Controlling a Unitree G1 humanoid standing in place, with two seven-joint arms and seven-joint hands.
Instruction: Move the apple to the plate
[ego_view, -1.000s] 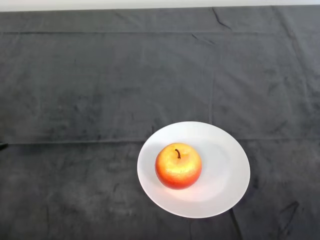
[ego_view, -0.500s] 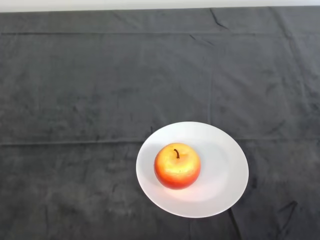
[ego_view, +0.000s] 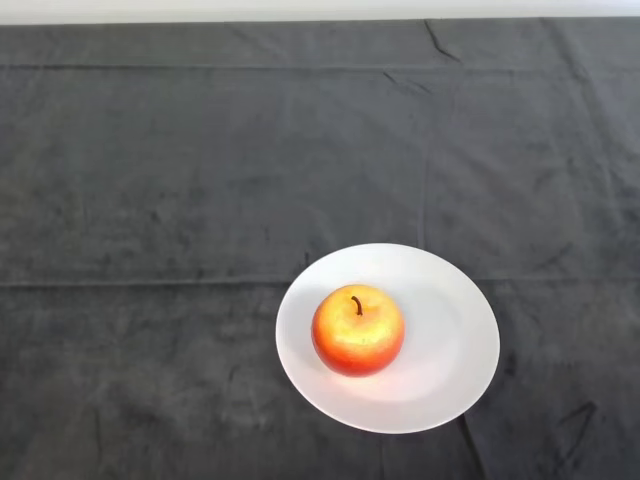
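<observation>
Apple on plate; no robot hand in frame.

The apple (ego_view: 357, 330) stood upright, stem up, on the white plate (ego_view: 450, 340), resting left of the plate's centre, toward its nine o'clock rim. The plate sat on the dark cloth (ego_view: 200, 180) at about five o'clock of the table. Placement appeared complete. Remaining risk was judged slight: the round fruit, being off-centre, could roll toward the near rim if the table were jolted. The hand's position and state could not be told, so no relation to the apple was established.

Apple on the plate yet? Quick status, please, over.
No hand in view. Apple sits upright on the white plate, left of its centre. Nothing in the way on the dark cloth.
</observation>
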